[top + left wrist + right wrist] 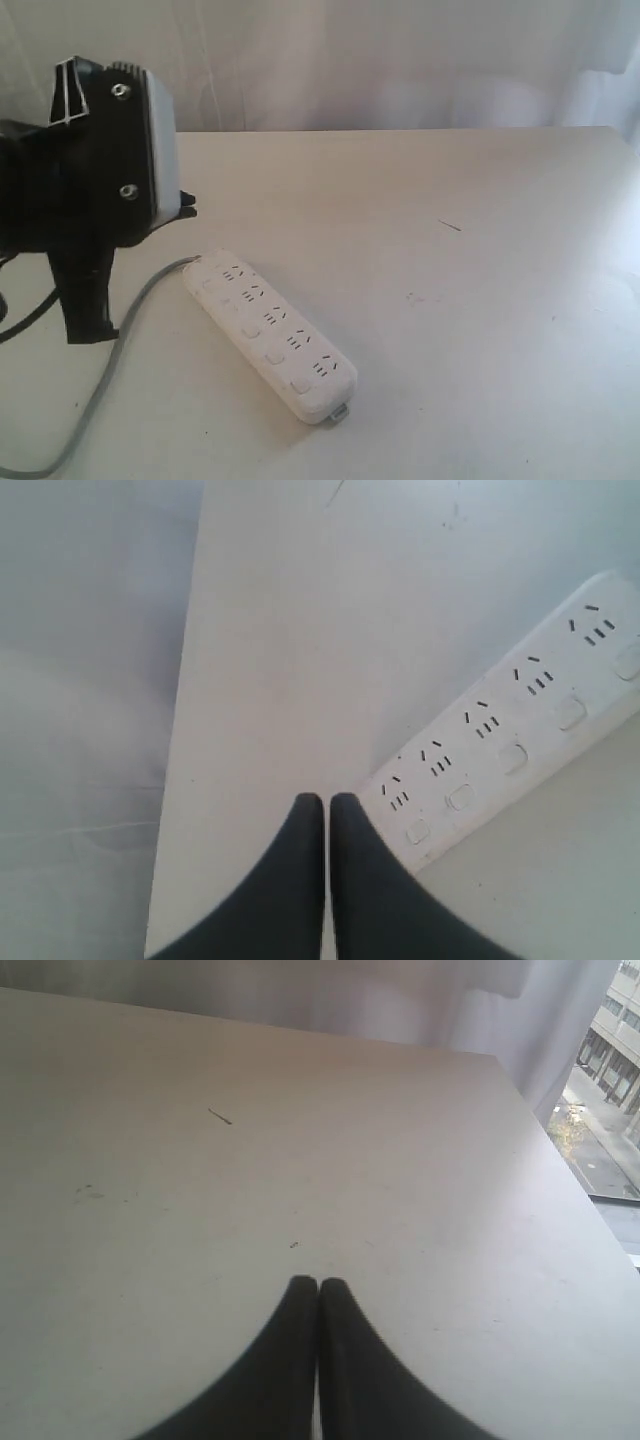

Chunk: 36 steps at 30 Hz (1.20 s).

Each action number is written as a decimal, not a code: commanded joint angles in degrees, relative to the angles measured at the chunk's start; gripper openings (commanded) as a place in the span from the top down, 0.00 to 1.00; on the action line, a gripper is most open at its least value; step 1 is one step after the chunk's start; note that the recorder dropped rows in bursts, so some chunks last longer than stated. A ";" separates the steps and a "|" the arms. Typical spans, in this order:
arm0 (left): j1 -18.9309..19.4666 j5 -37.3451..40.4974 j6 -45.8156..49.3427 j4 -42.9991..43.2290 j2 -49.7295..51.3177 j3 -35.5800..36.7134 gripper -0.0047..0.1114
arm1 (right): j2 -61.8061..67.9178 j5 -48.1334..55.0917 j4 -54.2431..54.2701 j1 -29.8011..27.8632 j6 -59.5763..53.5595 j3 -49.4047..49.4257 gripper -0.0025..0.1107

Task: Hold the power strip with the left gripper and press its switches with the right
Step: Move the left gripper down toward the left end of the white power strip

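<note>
1. The left gripper [326,802] has its two black tapered fingers pressed together at the tips, with nothing between them.
2. The right gripper [317,1285] is the same: its dark fingers meet tip to tip and grip nothing, above a bare stretch of the white table [420,1180].
3. The long white plastic power strip with rounded ends [520,730] lies flat on the table, just beside the left gripper's fingers. Whether finger and strip touch cannot be told.
4. In the exterior view the power strip [270,335] lies diagonally at lower left of centre, with its cord end nearest the bulky black arm body [90,180] on the left.
5. The small white rounded-square switches [514,758] sit in a row, one beside each outlet.
6. Any print on the strip is too small to read. Two screws show on the arm body's flat face.
7. The strip's far end is cut off by the edge of the left wrist view.
8. The grey cord [120,345] curves from the strip towards the lower left and runs out of frame.
9. A short dark mark [220,1116] lies on the tabletop, well apart from the right gripper.
10. Pale curtains [350,60] hang behind the table. A blurred building [620,1020] shows through a window in the right wrist view.
</note>
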 commanded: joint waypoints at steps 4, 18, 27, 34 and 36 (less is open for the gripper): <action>-0.34 15.11 7.86 -0.01 9.65 -13.07 0.96 | -0.37 -0.87 -0.18 -0.49 -0.18 0.07 0.98; 13.09 32.43 31.37 -28.43 25.66 -25.78 0.96 | -0.37 -0.87 -0.18 -0.49 -0.18 0.07 0.98; 14.39 33.13 35.84 -26.53 31.21 -26.34 0.96 | -0.37 -0.87 -0.18 -0.49 -0.18 0.07 0.98; 14.39 29.94 40.22 -25.33 32.07 -26.34 0.95 | -0.37 -0.87 -0.18 -0.49 -0.18 0.07 0.98; 14.39 29.94 39.98 -25.43 32.07 -26.34 0.89 | -0.37 -0.87 -0.18 -0.49 -0.18 0.07 0.98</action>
